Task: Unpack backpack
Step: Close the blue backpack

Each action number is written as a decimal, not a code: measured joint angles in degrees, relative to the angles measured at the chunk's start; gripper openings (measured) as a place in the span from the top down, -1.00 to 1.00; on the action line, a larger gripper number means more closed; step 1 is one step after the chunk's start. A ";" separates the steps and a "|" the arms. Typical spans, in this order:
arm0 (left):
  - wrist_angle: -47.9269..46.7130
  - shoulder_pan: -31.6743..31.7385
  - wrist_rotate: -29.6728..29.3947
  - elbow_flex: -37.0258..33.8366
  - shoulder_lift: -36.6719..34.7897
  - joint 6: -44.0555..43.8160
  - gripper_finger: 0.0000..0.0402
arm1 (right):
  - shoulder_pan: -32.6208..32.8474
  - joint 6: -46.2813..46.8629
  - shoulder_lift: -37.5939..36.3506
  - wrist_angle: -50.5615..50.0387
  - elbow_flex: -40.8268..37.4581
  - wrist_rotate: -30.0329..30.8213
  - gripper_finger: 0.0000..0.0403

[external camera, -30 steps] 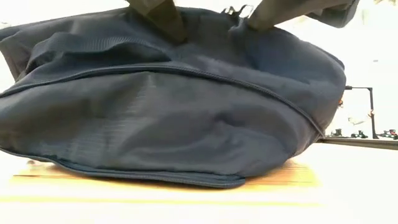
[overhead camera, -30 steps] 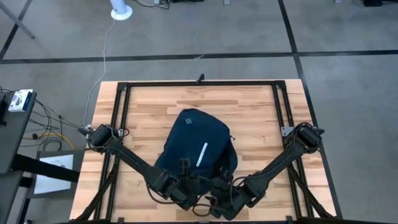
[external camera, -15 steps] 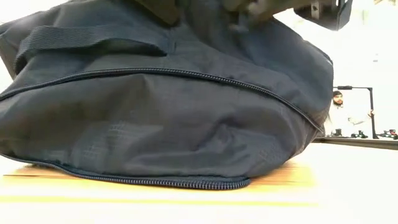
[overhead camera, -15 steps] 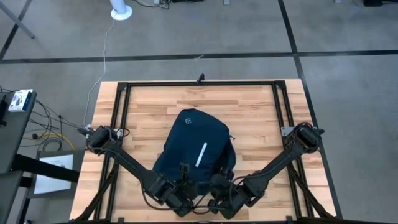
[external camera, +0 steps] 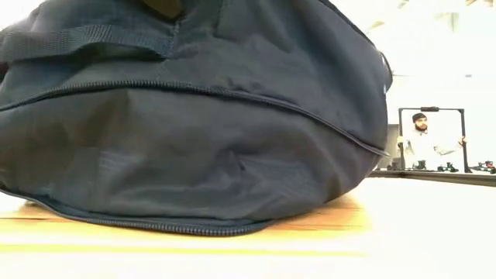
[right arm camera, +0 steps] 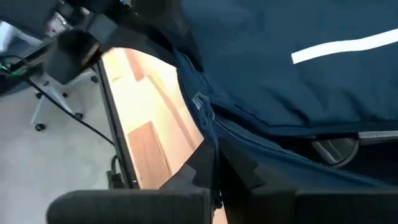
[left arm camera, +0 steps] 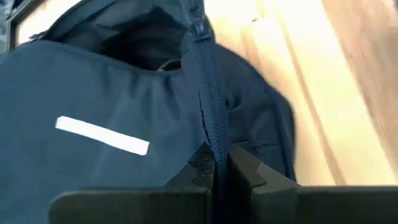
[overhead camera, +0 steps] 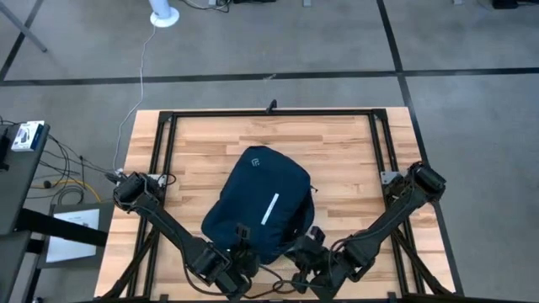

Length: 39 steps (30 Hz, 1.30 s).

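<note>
We found no readable text; the backpack (overhead camera: 261,202) bore only a small white logo (overhead camera: 258,165), illegible, plus a white stripe (overhead camera: 271,208).

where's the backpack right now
In the high view the backpack lies in the middle of the wooden table, its near edge between the left gripper and the right gripper, the left pinching its fabric by the zipper, the right holding the zipper's pull cord.

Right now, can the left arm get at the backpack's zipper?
Probably yes: the left tool is already shut on the backpack along the zipper line, nothing between them. The right tool holds the zipper's pull cord.
</note>
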 joint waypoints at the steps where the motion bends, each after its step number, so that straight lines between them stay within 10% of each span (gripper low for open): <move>1: -0.81 -0.10 -0.04 -0.02 -0.24 -0.89 1.00 | 0.06 0.05 -0.02 -0.60 0.03 0.00 1.00; 23: -31.75 -9.93 1.22 -0.44 -13.13 -29.91 1.00 | 3.04 23.10 -2.76 -40.72 -0.09 -1.18 1.00; 30: -34.89 -10.16 -1.13 -0.42 -13.11 -36.49 1.00 | 2.07 23.05 -2.95 -39.92 -0.04 -0.29 0.99; 39: -27.78 -6.46 3.12 -0.42 -13.09 -40.33 0.63 | 0.25 10.06 -2.86 -32.06 0.94 -8.21 0.40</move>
